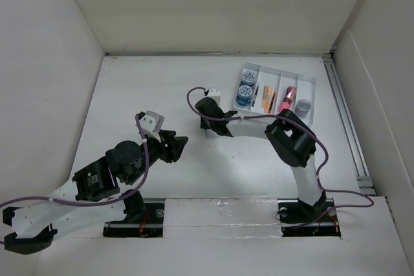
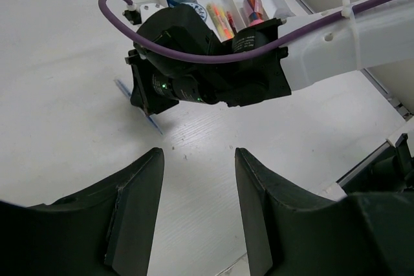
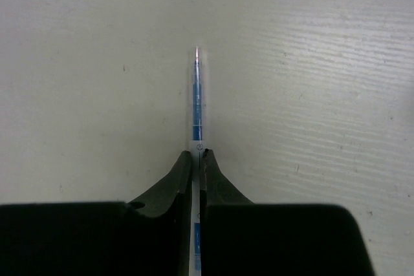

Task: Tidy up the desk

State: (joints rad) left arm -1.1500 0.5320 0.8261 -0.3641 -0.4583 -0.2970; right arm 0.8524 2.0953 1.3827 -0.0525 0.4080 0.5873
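While your right end effector (image 3: pixel 197 158) is pinched shut on one blue pen (image 3: pixel 196 101) lying on the white surface (image 3: pixel 310 63), your left end effector (image 2: pixel 197 185) hovers part-open and empty. One four-compartment tray (image 1: pixel 278 70) at far right holds two blue tins (image 1: pixel 245 96).

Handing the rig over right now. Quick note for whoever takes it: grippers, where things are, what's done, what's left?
Right gripper: shut on the blue pen, down at the desk, left of the tray. The pen is not lifted yet.
Left gripper: open, empty, hovering over bare desk nearer the arm bases.
Done: the tray holds two round blue-and-white items, coloured pens, a pink item and a small grey cylinder.
Left: carry the blue pen to the tray, probably to the compartment with the pens.
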